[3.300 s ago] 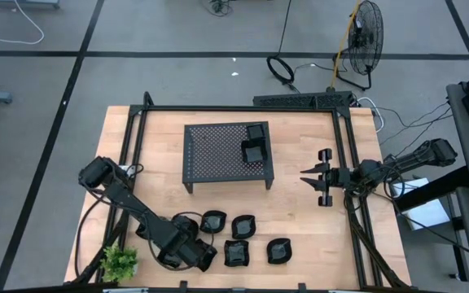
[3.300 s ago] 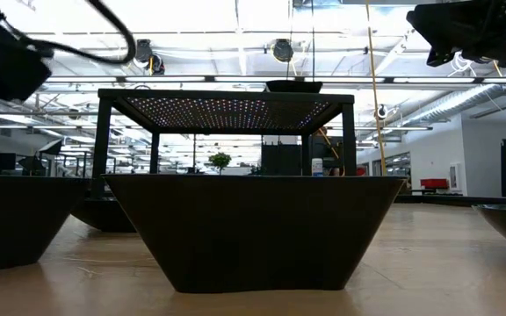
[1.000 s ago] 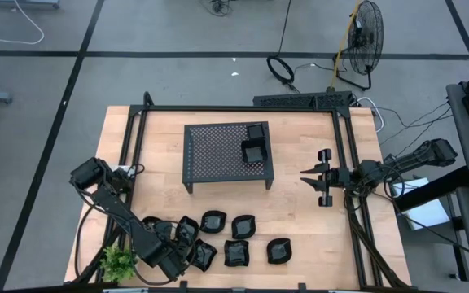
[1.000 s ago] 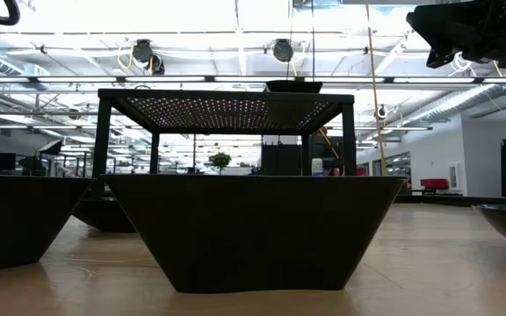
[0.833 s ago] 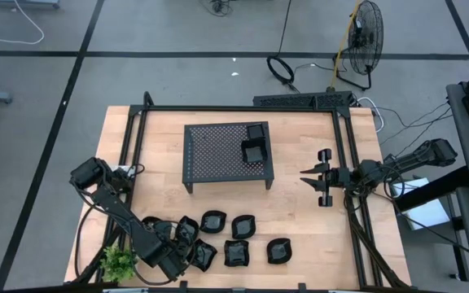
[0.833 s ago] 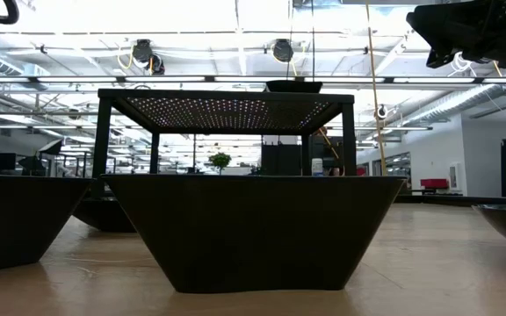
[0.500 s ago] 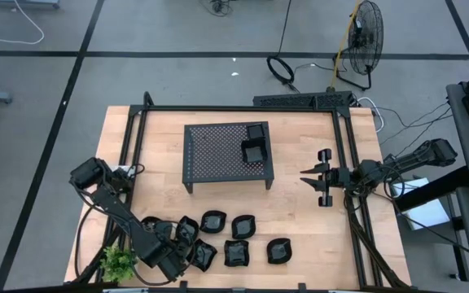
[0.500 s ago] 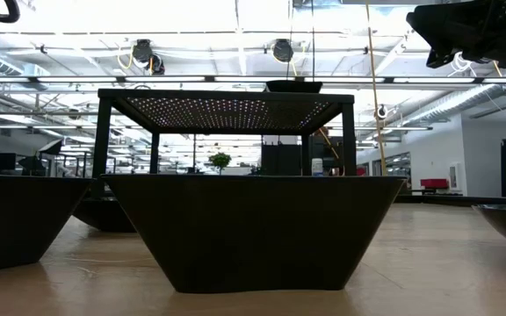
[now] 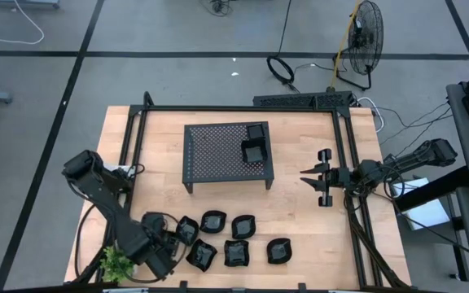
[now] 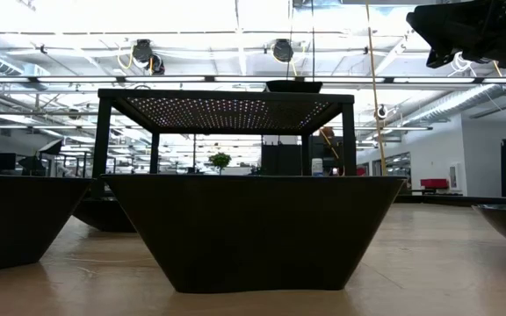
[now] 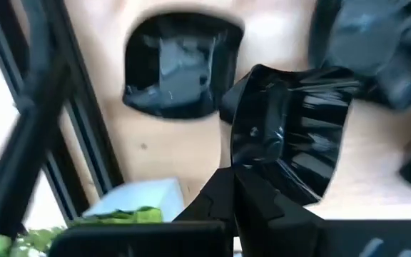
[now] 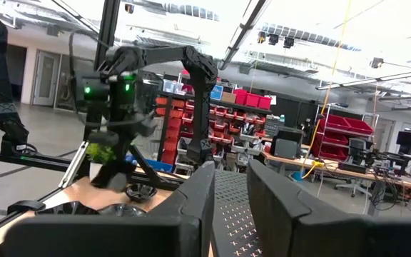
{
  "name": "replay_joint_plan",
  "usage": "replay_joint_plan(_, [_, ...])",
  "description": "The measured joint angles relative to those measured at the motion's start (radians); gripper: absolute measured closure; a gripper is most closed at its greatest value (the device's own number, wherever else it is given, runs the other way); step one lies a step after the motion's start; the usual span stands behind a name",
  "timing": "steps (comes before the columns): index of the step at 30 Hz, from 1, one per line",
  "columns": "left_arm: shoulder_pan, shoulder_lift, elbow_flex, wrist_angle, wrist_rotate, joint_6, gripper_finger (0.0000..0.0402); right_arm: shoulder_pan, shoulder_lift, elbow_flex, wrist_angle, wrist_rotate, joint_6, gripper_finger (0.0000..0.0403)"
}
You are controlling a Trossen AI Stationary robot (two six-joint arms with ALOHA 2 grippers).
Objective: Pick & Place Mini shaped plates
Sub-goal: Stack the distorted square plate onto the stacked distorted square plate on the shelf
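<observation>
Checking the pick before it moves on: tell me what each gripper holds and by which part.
The left gripper is shut on the rim of a mini plate, which is tilted up. The right gripper holds nothing and waits beside the rack.

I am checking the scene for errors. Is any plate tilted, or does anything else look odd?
Yes. The left gripper is shut on the rim of one mini plate at the table's front left, and that plate is tipped up on edge. The other plates there lie flat, and two sit on the rack.
</observation>
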Motion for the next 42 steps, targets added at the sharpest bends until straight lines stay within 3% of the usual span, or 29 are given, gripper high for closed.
replay_joint_plan(5, [0.016, -0.001, 0.127, -0.14, -0.198, 0.041, 0.0401, 0.0, 0.0, 0.0, 0.003, 0.001, 0.0, 0.0328])
replay_joint_plan(11, [0.105, -0.002, 0.201, -0.141, -0.544, 0.265, 0.0401, 0.0, 0.0, 0.001, 0.034, 0.0, 0.004, 0.0328])
replay_joint_plan(19, [0.313, -0.001, 0.213, 0.143, -0.836, 0.938, 0.0401, 0.0, 0.052, 0.033, -0.012, -0.03, 0.014, 0.0325])
replay_joint_plan(25, [0.403, -0.001, 0.213, 0.478, -1.011, 1.495, 0.0401, 0.047, 0.211, 0.121, -0.036, -0.07, 0.073, 0.0275])
replay_joint_plan(30, [0.409, -0.001, 0.213, 0.724, -1.159, 1.862, 0.0401, 0.124, 0.41, 0.217, -0.005, 0.039, 0.105, 0.022])
replay_joint_plan(35, [0.374, 0.001, 0.213, 0.85, -1.274, 2.048, 0.0401, 0.207, 0.622, 0.335, 0.072, 0.191, 0.068, 0.0205])
replay_joint_plan(42, [0.312, 0.092, 0.213, 1.093, -1.56, 2.32, 0.0401, 0.251, 0.874, 0.581, 0.098, 0.585, -0.012, 0.0216])
